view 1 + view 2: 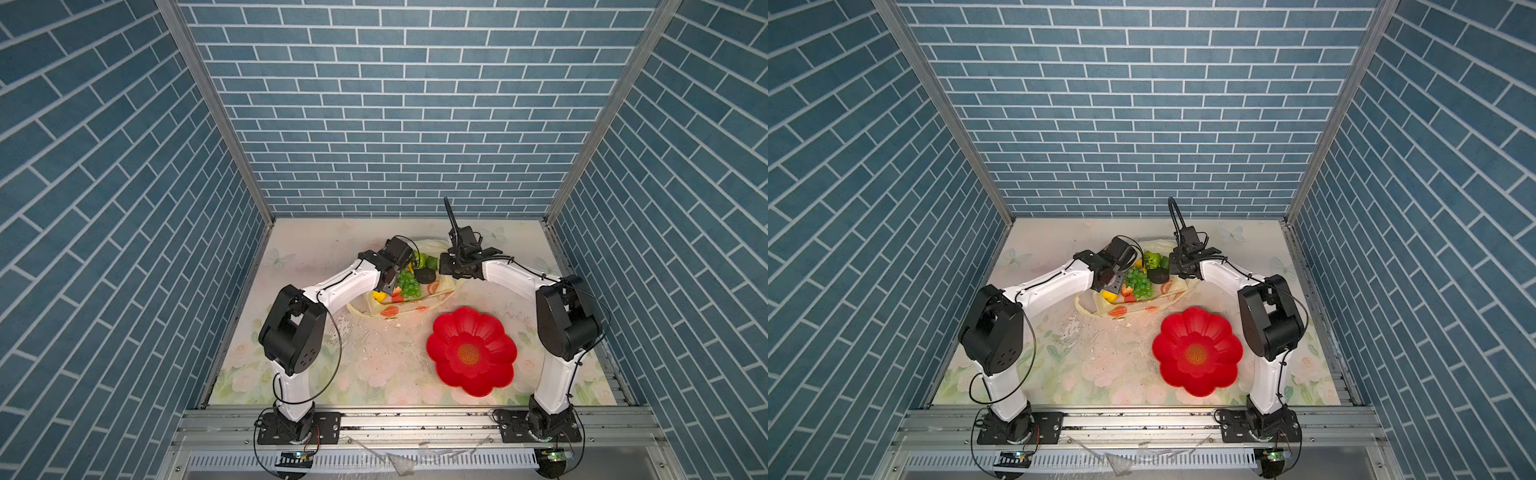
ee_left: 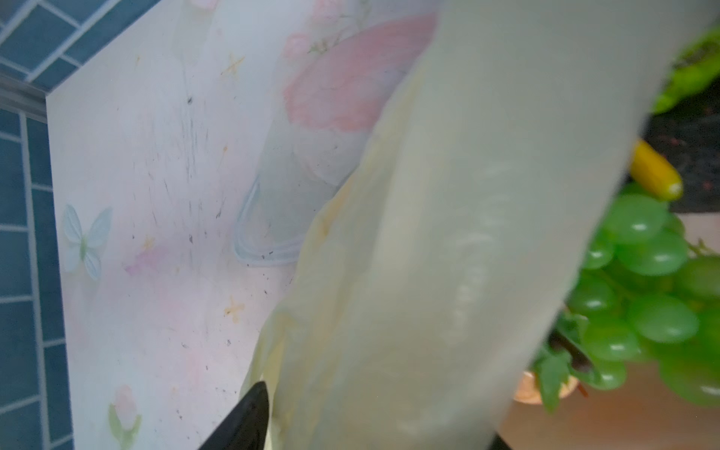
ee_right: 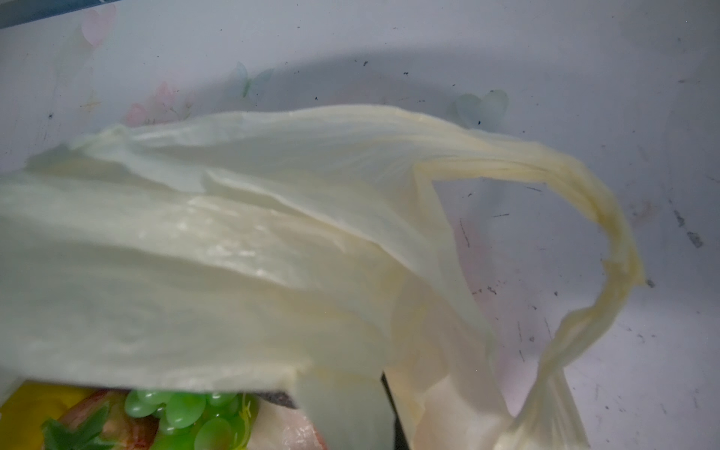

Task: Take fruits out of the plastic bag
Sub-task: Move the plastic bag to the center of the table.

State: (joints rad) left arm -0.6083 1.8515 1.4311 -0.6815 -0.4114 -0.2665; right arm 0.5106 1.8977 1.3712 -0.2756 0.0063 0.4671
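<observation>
The left gripper (image 1: 387, 286) sits at the mouth of the thin, crinkly cream-yellow plastic bag (image 1: 399, 309) at mid-table, and it is well open, though I cannot tell whether it is moving. Inside, the light, knobbly green toy grape bunch (image 1: 409, 284) looks easiest to pinch across its cluster. The right gripper (image 1: 449, 269) is closed, seemingly on the limp, slippery rim.

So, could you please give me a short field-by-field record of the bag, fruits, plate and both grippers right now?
plastic bag: lying at the far middle of the table
fruits: green grapes, lemon, strawberry and dark avocado, all at the bag
red plate: nearer, toward the right arm, apart from the bag, no fruit on it
left gripper: beside the grapes; open, whether moving unclear
right gripper: shut, apparently pinching the bag's film
</observation>
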